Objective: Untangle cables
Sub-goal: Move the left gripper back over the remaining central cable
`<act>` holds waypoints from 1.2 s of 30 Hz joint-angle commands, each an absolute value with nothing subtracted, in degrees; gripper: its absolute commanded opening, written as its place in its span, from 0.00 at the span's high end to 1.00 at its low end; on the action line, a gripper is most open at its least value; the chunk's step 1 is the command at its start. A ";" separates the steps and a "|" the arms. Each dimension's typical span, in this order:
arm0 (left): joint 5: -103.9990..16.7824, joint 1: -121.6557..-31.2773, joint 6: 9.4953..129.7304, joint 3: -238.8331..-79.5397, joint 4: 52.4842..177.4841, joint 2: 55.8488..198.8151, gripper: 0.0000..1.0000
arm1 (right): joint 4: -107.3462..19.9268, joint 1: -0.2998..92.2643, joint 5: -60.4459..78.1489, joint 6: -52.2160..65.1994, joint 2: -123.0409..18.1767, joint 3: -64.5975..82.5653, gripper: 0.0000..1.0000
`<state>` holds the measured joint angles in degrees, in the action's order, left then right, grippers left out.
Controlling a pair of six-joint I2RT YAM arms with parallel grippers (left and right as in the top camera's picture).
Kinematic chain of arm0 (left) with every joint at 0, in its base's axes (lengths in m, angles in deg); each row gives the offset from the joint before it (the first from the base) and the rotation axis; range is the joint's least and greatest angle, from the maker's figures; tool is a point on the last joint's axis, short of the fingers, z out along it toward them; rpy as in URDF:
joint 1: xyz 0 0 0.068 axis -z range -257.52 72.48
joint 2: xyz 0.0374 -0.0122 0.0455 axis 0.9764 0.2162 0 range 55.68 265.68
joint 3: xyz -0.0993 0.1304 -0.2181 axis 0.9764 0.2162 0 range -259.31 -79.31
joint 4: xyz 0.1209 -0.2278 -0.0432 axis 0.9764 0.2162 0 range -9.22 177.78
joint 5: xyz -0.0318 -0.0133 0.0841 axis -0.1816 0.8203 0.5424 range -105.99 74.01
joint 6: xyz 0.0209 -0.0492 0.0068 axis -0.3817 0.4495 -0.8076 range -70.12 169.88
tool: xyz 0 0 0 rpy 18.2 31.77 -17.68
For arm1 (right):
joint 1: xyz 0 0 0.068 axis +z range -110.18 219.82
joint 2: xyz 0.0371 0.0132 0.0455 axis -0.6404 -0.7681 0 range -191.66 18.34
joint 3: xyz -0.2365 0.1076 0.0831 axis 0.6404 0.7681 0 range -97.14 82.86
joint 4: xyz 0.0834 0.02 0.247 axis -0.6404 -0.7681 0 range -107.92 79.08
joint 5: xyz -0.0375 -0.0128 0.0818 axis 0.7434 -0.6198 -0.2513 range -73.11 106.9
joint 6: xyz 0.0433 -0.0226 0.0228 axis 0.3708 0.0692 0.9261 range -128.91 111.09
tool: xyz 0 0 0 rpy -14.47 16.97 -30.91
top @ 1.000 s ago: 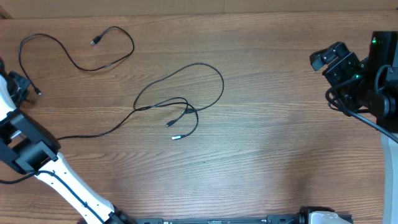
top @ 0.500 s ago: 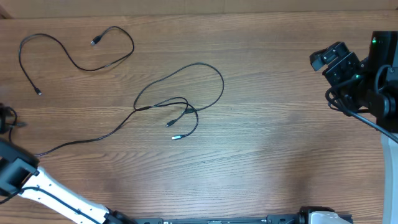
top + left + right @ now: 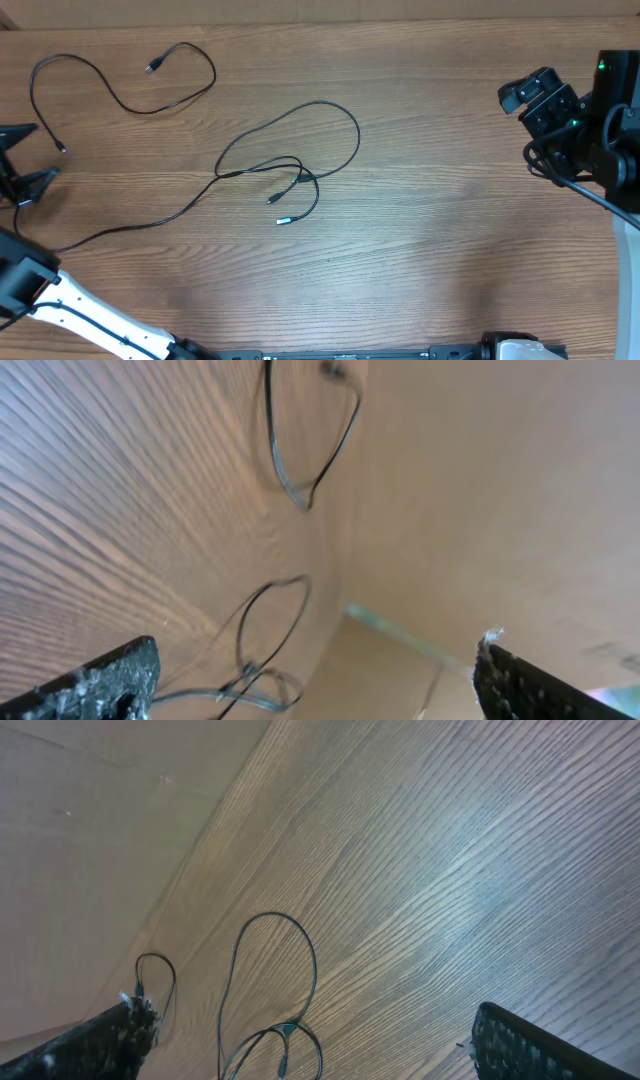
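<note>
One thin black cable (image 3: 128,106) lies in a loose curve at the far left of the table, with a plug end (image 3: 152,67). Its other end (image 3: 62,149) rests just off the tips of my left gripper (image 3: 40,152), which stands open with nothing between its fingers. The other cables (image 3: 300,176) form a big loop with a small knot at mid-table, two plug tips (image 3: 281,220) and a long tail (image 3: 120,228) running left. That tangle (image 3: 262,665) shows between the wide jaws of the left gripper (image 3: 315,690). My right gripper (image 3: 522,93) is open at the far right, well away from the loop (image 3: 272,975).
The wooden table (image 3: 440,230) fills the view, with its far edge (image 3: 400,20) at the top. The left arm's white link (image 3: 90,315) crosses the front left corner. The right arm's black body (image 3: 600,140) and its thicker cable stand at the right edge.
My left gripper has opened from shut to wide and risen higher. The cables lie where they were except for the long tail, which has shifted toward the front left, and the right arm has not moved.
</note>
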<state>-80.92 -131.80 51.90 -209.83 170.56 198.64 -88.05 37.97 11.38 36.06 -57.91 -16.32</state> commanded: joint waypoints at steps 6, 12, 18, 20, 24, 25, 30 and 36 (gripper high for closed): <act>-65.49 -118.07 36.97 -210.18 177.64 195.80 0.00 | -87.78 37.82 11.94 35.78 -57.67 -16.51 0.00; -53.38 -104.43 41.06 -210.18 177.64 195.80 0.00 | -87.78 37.82 11.94 35.78 -57.67 -16.51 0.00; -45.33 -92.06 52.01 -210.16 177.64 191.49 0.13 | -87.78 37.82 11.94 35.78 -57.67 -16.51 0.00; -45.23 -89.20 53.32 -210.16 177.64 187.52 0.11 | -87.78 37.82 11.94 35.78 -57.67 -16.51 0.00; -36.46 -82.99 57.27 -210.16 177.62 177.55 0.04 | -87.78 37.82 11.94 35.78 -57.67 -16.51 0.00; -33.18 -81.57 58.59 -210.16 177.62 175.43 0.02 | -87.78 37.82 11.94 35.78 -57.67 -16.51 0.00; -24.37 -74.36 58.21 -208.43 177.62 166.40 0.00 | -87.78 37.82 11.94 35.78 -57.67 -16.51 0.00; -24.88 -67.58 56.03 -198.57 177.37 164.00 0.00 | -87.78 37.82 11.94 35.78 -57.67 -16.51 0.00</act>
